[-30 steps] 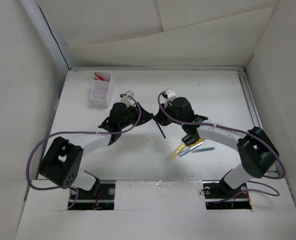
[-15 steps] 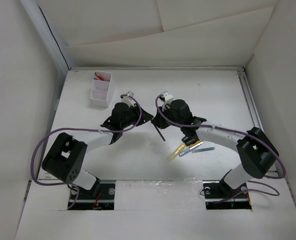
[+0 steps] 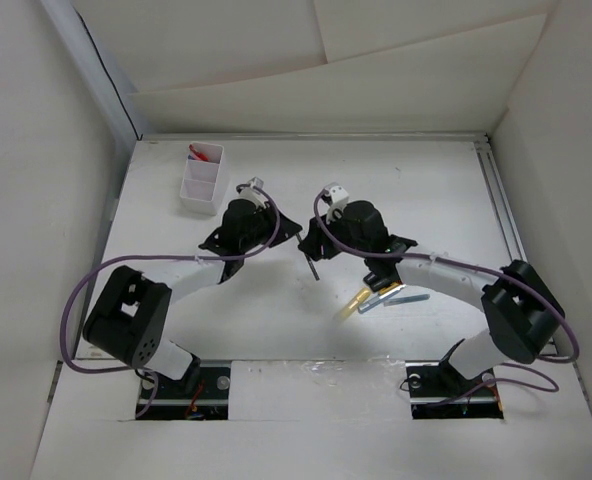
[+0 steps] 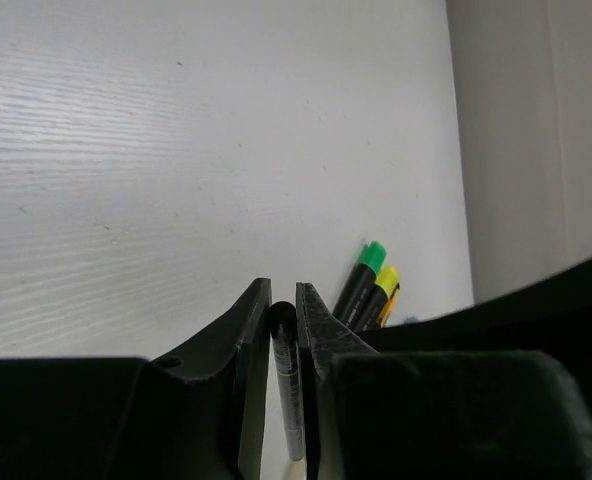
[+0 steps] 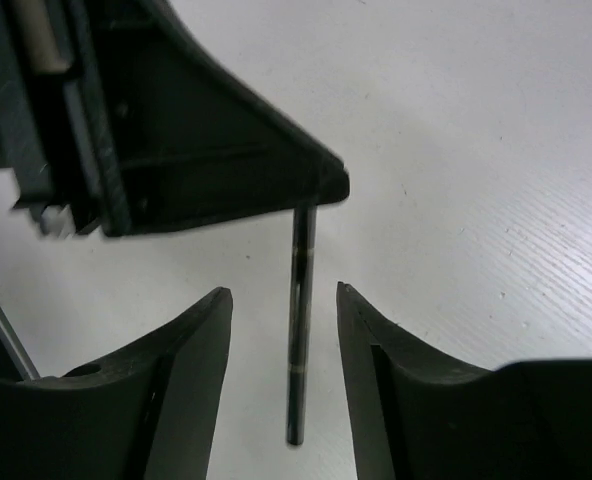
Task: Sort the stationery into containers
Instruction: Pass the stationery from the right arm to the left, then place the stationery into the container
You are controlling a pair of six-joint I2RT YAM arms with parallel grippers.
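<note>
Left wrist: pen (image 4: 287, 395) seemingly within hand (image 4: 281, 293)

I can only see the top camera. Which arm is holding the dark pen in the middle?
Observer: The left gripper. Its wrist view shows both fingers pinched on the dark pen.
Operator: Is the other one squeezing it too?
Observer: No. The right wrist view shows the right gripper open, a gap each side of the pen.
Operator: Any other pens?
Observer: The left wrist view shows a green-capped marker beside a yellow-capped marker on the table.
</note>
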